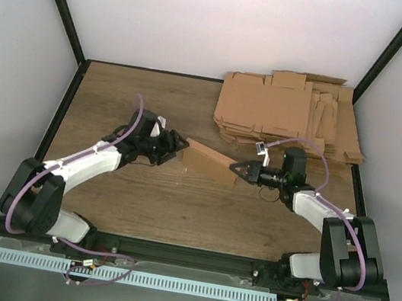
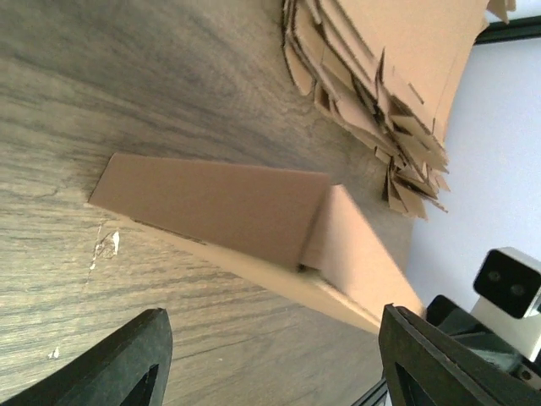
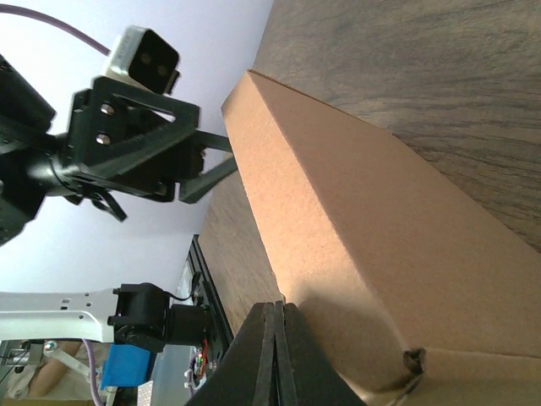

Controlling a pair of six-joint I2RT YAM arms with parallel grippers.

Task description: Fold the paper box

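The paper box (image 1: 209,161) is a brown cardboard piece folded into a low wedge shape over the middle of the table. In the left wrist view the paper box (image 2: 228,203) lies just beyond my fingers, with one flap raised at its right end. My left gripper (image 1: 179,147) is at the box's left end and stands open (image 2: 272,313) with nothing between its fingers. My right gripper (image 1: 237,170) is at the box's right end. It is shut (image 3: 275,306), and its closed tips pinch the edge of the paper box (image 3: 363,228), holding it up.
A pile of flat brown cardboard blanks (image 1: 292,113) lies at the back right, near the right wall, and shows in the left wrist view as well (image 2: 380,76). Black frame rails edge the wooden table (image 1: 117,98). White walls enclose the cell.
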